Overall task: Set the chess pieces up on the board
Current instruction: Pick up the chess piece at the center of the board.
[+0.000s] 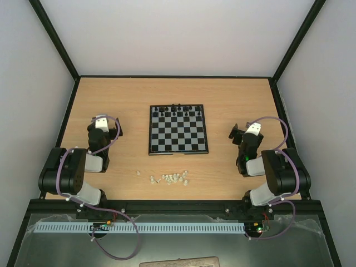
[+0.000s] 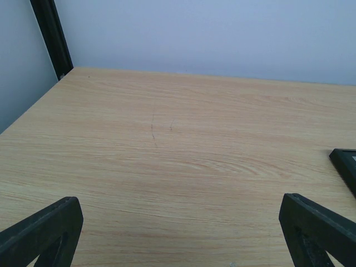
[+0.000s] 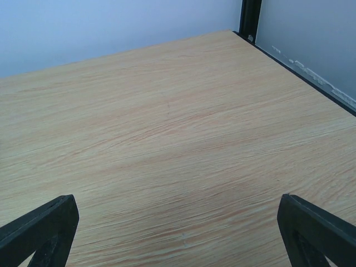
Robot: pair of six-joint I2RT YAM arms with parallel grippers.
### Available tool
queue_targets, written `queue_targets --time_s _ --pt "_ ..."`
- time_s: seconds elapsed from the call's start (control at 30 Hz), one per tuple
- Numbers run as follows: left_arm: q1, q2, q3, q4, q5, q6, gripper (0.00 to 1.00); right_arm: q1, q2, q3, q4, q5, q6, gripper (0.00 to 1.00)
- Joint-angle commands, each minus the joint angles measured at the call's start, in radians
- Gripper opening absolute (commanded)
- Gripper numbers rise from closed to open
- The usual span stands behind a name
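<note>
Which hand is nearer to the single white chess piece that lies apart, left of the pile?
Left. The left hand is beyond the single piece, slightly to its left. The right hand is far to its right, past the right edge of the board.

Overhead looks down; wrist cameras skim table (image 2: 167,167).

Both arms folded low; left gripper (image 2: 178,236), right gripper (image 3: 178,233) spread wide, empty.
</note>
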Motion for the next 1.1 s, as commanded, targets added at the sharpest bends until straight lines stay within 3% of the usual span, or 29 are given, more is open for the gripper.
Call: queue_targets --time_s 0.0,0.57,0.7,0.83,0.93,1.07 --pt "0.004 0.006 0.011 0.055 0.014 0.007 1.00 -0.007 -0.007 0.015 0.011 0.005 -0.001 0.99" --pt "0.004 0.001 0.006 0.064 0.012 0.008 0.99 -0.007 -0.009 0.010 0.016 0.005 -0.001 0.99" --pt "-0.029 -0.124 0.056 -0.118 -0.064 0.012 1.00 -0.006 -0.045 0.011 0.003 -0.011 -0.012 0.98" --pt "-0.044 -0.346 0.106 -0.333 -0.030 -0.060 1.00 0.003 -0.269 0.057 -0.229 -0.198 -0.075 0.99" --pt "-0.057 -0.493 0.170 -0.507 -0.016 -0.222 1.00 0.004 -0.449 0.206 -0.597 -0.206 0.064 0.99" --pt "-0.092 -0.607 0.306 -0.783 0.042 -0.415 1.00 0.010 -0.593 0.359 -0.905 -0.363 0.271 0.99"
